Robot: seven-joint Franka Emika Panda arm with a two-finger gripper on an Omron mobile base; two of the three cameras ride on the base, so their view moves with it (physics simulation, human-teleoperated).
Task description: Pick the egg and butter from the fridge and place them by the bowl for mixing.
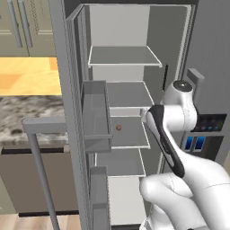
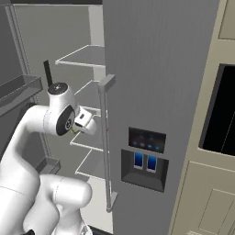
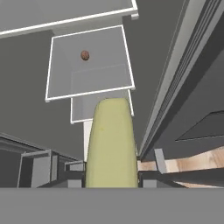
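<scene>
**Inspector:** Start at the left. What stands there?

**Assistant:** The open door of the tall grey fridge (image 1: 72, 90), with grey door bins (image 1: 95, 114) on its inner face. Right of the bins are the grey inner shelves. The tiny brownish-tan rounded egg (image 1: 118, 127) sits alone on a middle shelf (image 1: 130, 134), towards its back.

**Inspector:** And the butter?

**Assistant:** In the hand view, the slim pale yellow stick of butter (image 3: 109, 144) stands up between the two dark fingertips, hiding the tips themselves. The jaws are closed on it. The egg (image 3: 85, 55) shows beyond it on the shelf, well apart.

**Inspector:** Where is the two-finger gripper?

**Assistant:** The gripper (image 2: 77, 131) is just outside the fridge, near the right side of its opening. A sliver of yellow shows beneath the hand in the right base view.

**Inspector:** Step in hand, in your judgement?

**Assistant:** Carrying the butter out of the fridge. The egg is not yet fetched, and I cannot see the bowl.

**Inspector:** How should the withdrawal be done?

**Assistant:** Keep the grip firm; the stick is soft-looking and projects well past the fingers, so a knock could lever it loose. Draw straight back from the opening, clear of the shelf edges, side wall and door bins. Only swing once the stick is fully outside. Avoid quick wrist turns.

**Inspector:** Main risk?

**Assistant:** The long end striking a shelf rim.
</scene>
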